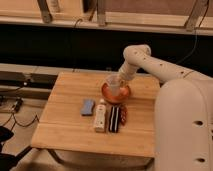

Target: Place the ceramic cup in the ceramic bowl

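The pale grey-white ceramic cup (114,84) stands upright over the inside of the orange-red ceramic bowl (116,94), which sits at the far right part of the wooden table (65,125). My gripper (120,79) is at the cup's right rim, at the end of the white arm that reaches in from the right. Whether the cup rests on the bowl's bottom or hangs just above it I cannot tell.
In front of the bowl lie a blue sponge (88,106), a white bottle on its side (100,115), a black bar-shaped object (115,119) and a reddish packet (123,114). My white arm (165,80) and body fill the right side.
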`<action>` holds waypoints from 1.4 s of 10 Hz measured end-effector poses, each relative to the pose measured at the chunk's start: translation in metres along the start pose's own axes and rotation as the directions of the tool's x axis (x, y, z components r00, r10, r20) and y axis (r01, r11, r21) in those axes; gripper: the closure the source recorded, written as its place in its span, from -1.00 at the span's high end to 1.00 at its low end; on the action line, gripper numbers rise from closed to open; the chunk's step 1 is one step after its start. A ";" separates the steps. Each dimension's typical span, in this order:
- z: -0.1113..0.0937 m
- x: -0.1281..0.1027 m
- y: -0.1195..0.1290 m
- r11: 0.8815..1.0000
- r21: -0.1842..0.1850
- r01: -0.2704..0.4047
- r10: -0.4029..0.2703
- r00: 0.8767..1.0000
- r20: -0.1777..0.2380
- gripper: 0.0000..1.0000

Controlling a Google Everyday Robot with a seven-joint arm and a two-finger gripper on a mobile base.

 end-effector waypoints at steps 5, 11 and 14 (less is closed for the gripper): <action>0.017 -0.014 0.003 0.999 -0.026 -0.026 0.025 1.000 -0.008 -0.37; 0.029 -0.024 0.006 0.999 -0.030 -0.017 0.017 1.000 -0.010 0.60; 0.033 -0.023 0.006 1.000 -0.023 -0.013 0.012 1.000 -0.016 0.60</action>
